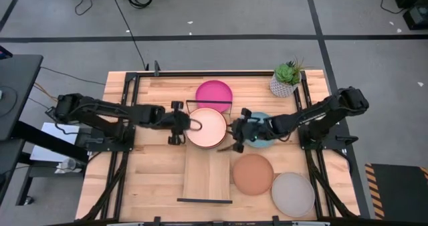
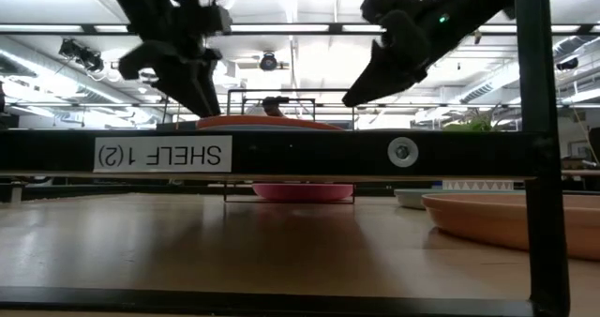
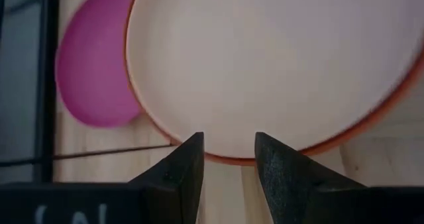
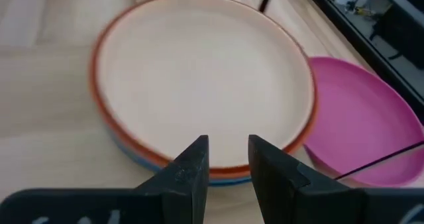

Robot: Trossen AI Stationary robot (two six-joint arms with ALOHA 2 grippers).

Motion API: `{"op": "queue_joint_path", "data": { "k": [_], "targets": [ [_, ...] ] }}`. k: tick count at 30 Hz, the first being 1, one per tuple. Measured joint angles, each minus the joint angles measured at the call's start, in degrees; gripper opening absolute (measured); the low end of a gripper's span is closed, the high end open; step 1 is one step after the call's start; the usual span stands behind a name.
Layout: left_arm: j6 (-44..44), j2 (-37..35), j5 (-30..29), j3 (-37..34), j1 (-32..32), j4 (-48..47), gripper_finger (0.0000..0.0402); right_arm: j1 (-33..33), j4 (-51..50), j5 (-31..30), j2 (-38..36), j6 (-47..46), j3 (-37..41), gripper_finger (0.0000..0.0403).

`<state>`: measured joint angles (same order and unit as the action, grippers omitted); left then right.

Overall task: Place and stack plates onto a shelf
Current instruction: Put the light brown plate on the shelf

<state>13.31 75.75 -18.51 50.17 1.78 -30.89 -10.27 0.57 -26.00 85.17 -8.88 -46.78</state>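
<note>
Shelf: light-wood shelf runs near-to-far down the table's middle, black rail at each short end.
Stack: cream-pink plate tops a pile at the shelf's far end; an orange-red rim shows under it, a blue edge below that. How many plates lie beneath, I cannot tell.
Plates off the shelf: magenta plate on the table just beyond the far rail; light blue plate right of the stack, partly under the right arm; terracotta plate and grey plate near right, edges touching or close to it.
Left gripper: at the stack's left edge, fingers spread with a narrow gap, holding the cream-pink rim.
Right gripper: at the stack's right edge, over the light blue plate, fingers parted and empty.
Stage, as I judge it: cream-pink plate seated, left claw gripping its rim, right claw free beside it; four plates wait.
Risk, nudge: both grippers sit close to the pile; a sideways or downward move by either could push the top plate off centre or slide the whole pile along the board.
Risk, arms: the two grippers face each other across one plate; moving together invites a knock.
Risk, next pick: the light blue plate lies right under the right gripper, low rim flat on wood; a shallow grab could slip off or shove it into the shelf.
Risk, plant: potted plant stands far right, near the right arm's swing.
</note>
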Motion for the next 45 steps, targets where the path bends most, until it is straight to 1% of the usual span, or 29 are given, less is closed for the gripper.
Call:
{"op": "queue_joint_path", "data": {
  "k": [3, 6, 10, 12, 14, 17, 26, 28, 32, 35, 40, 45],
  "targets": [
    [0.1, 1.1, 3.5, 0.0, -3.1, -0.8, 0.0141, 1.9, -0.2, 0.5, 0.0, 0.2, 0.0, 0.0112],
    [1.7, 2.6, 5.3, 0.1, -4.3, -1.1, 0.0141, 2.8, 0.5, 0.6, 0.0, 1.4, 0.0, 0.0112],
    [4.8, 5.2, 5.6, 0.0, -4.1, -1.1, 0.0141, 3.6, 0.6, 3.6, 0.0, 1.8, 0.0, 0.0112],
    [5.5, 6.0, 6.4, 0.0, -3.7, 1.2, 0.0141, 3.8, 0.8, 4.7, 0.0, 2.7, 0.0, 0.0112],
    [6.1, 6.3, 7.5, 0.0, -3.3, 3.7, 0.0141, 3.9, 0.9, 4.7, 0.0, 2.9, 0.0, 0.0112],
    [6.6, 6.4, 9.0, 0.0, -2.8, 4.9, 0.0141, 3.9, 0.6, 4.9, 0.0, 2.9, 0.0, 0.0112],
    [7.3, 7.7, 9.3, 0.2, -2.9, 6.3, 0.0141, 3.6, 0.9, 6.0, 0.0, 4.2, 0.0, 0.0112],
    [8.3, 7.6, 9.0, 2.1, -2.0, 2.6, 0.0141, 3.5, 1.1, 6.0, 0.0, 4.2, 0.0, 0.0112],
    [7.6, 6.9, 5.9, 9.3, -0.3, -6.3, 0.0141, 3.4, 1.1, 6.0, 0.0, 4.5, 0.0, 0.0112],
    [6.6, 6.9, 5.8, 12.2, -0.4, -11.2, 0.0141, 3.4, 1.1, 6.0, 0.0, 4.4, 0.0, 0.0112],
    [6.1, 7.0, 5.9, 11.4, -2.5, -15.5, 0.0141, 2.6, 1.1, 6.0, 0.0, 3.7, 0.0, 0.0112],
    [6.8, 7.2, 8.9, 8.0, -5.1, -12.8, 0.0141, 1.6, 1.1, 4.9, 0.0, 3.8, 0.0, 0.0112]
  ]
}}
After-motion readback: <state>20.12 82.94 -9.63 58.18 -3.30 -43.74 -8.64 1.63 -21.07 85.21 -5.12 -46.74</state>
